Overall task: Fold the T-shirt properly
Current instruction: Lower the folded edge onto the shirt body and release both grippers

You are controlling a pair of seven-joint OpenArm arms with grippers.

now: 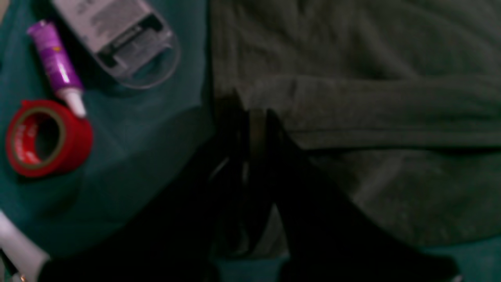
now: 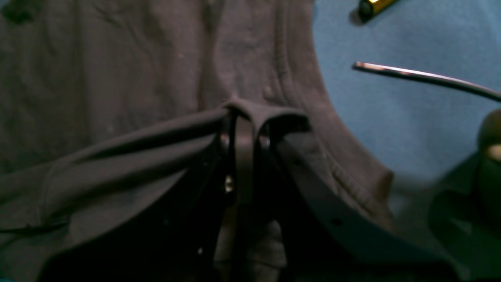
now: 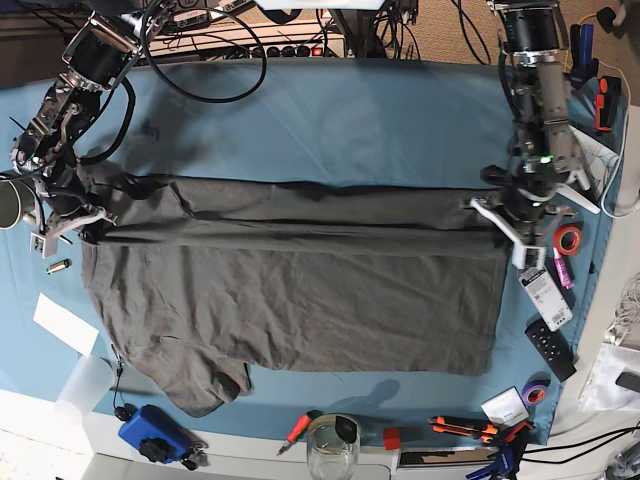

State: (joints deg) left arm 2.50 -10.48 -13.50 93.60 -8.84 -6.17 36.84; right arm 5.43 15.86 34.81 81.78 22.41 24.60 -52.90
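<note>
The dark grey T-shirt lies spread across the teal table cloth, its far edge folded toward the middle in a long band. My left gripper is shut on a fold of the shirt at its right edge; in the base view this gripper sits at the band's right end. My right gripper is shut on a raised pinch of the shirt beside a curved ribbed edge. From the base view that gripper is at the shirt's left end.
A red tape roll, a purple tube and a clear plastic case lie just beside the left gripper. A mug, a small yellow cylinder and white paper sit at the left. Tools and a glass jar line the near edge.
</note>
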